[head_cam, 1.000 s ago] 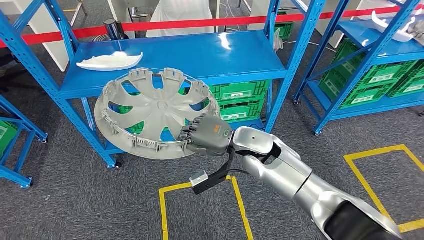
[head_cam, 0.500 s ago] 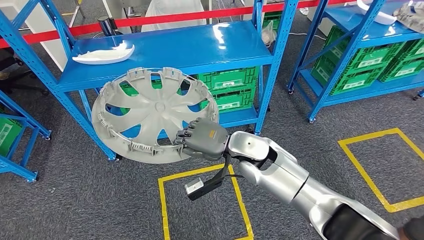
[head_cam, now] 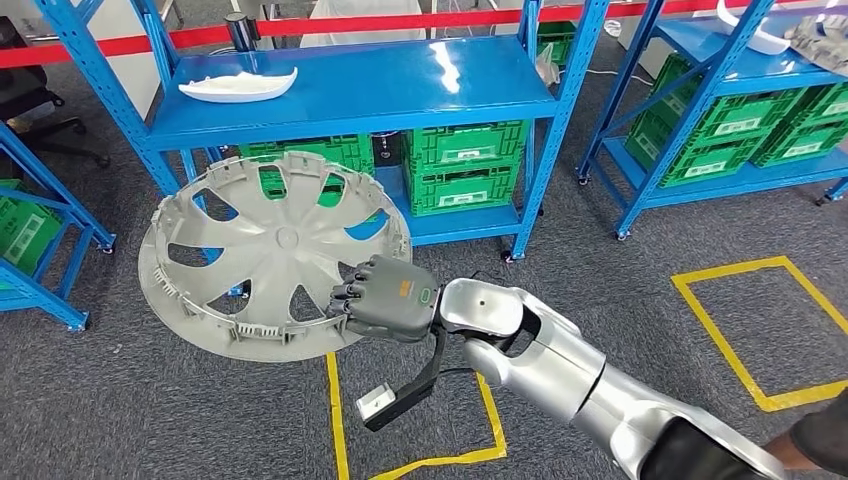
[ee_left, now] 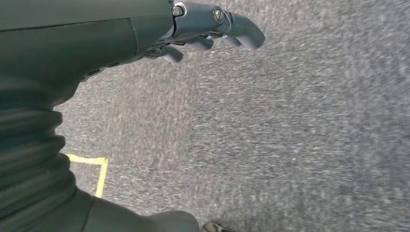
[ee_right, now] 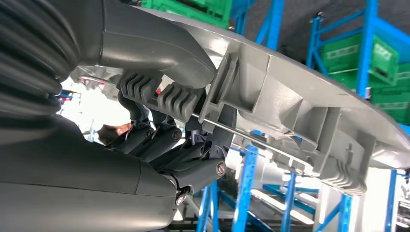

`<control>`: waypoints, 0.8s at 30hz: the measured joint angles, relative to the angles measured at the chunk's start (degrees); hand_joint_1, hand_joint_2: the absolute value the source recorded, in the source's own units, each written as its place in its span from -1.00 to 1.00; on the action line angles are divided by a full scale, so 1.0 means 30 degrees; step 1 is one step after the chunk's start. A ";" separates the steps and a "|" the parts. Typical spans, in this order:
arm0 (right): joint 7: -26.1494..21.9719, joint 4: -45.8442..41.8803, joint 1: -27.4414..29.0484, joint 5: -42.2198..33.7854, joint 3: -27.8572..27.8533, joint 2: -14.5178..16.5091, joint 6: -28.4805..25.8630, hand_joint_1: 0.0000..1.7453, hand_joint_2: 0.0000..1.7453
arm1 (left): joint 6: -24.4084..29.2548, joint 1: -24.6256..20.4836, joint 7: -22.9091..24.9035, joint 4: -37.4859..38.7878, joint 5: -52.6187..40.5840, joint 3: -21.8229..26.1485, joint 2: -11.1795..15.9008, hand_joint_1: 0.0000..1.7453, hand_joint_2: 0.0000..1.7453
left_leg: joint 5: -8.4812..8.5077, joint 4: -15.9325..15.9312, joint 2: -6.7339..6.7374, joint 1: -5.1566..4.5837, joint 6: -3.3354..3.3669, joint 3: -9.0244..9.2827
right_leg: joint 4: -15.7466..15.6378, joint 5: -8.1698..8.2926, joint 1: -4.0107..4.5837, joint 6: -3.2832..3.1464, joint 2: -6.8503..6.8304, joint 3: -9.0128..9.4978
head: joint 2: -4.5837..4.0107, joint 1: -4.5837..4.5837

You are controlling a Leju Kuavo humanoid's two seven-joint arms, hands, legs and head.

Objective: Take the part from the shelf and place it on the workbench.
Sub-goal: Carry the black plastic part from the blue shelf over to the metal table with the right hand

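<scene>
My right hand [head_cam: 388,297] grips the wheel cover [head_cam: 270,255] by its rim; the cover extends leftward from it, tilted, clear of the shelf [head_cam: 400,90].

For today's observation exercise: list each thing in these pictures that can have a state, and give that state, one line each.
wheel cover: held by its rim, tilted, clear of the shelf.
right robot hand: gripping the wheel cover's rim.
left robot hand: holding nothing, over the carpet.
white part: lying on the blue shelf.

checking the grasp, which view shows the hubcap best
Head view: the whole hubcap shows, its rim held by the right robot hand. Right wrist view shows its rim close up. Left wrist view shows carpet.
</scene>
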 joint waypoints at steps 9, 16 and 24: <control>-0.0233 0.0020 -0.0105 -0.0007 0.0574 0.0160 -0.0069 1.00 1.00 | -0.0029 0.0024 -0.0127 0.0002 -0.0220 0.0007 -0.0076 -1.00 1.00 | 0.0465 0.0398 0.0010 -0.0110 -0.0328 -0.0915 | -0.3919 0.0663 0.0260 -0.0541 0.0006 0.3412 | 0.0000 0.0009; -0.0341 -0.0067 -0.0223 0.0016 0.0698 0.0139 -0.0242 1.00 1.00 | 0.0071 0.0023 -0.0513 0.0000 -0.0266 0.0007 -0.0033 -1.00 1.00 | 0.1306 -0.0782 0.0013 -0.0006 -0.0036 -0.0580 | -0.3885 0.0694 0.0166 -0.0335 0.0028 0.3218 | 0.0000 0.0013; -0.0437 -0.0191 -0.0197 -0.0184 0.0971 -0.0280 -0.0379 1.00 1.00 | 0.0197 0.0034 -0.0842 -0.0011 -0.0392 0.0007 -0.0030 -1.00 1.00 | 0.1634 -0.0440 -0.0511 0.0876 -0.0991 -0.1232 | -0.1913 -0.0189 -0.0773 0.0831 0.0306 0.2688 | 0.0000 0.0040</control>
